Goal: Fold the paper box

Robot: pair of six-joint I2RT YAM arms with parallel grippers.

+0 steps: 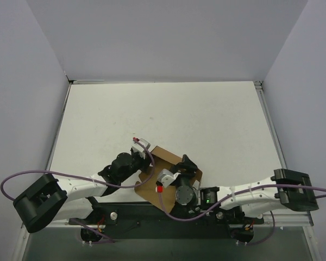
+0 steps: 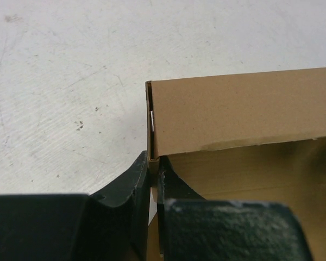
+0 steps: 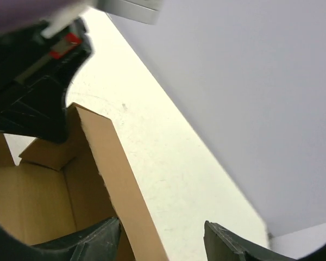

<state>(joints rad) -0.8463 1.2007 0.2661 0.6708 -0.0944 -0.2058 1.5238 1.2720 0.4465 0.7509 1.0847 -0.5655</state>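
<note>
Robotics lab bench, closed in as a test cell. Walled on three sides by plain pale panels. Floored with a scuffed white tabletop, edged left and right by metal rails. Fitted along the near edge with a black base plate carrying two bolted arms, left and right, with loose purple cables looping out toward the near corners.

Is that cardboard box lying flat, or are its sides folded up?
Folded up, at least partly: the box has walls standing at a corner, and the left gripper pinches one.
</note>
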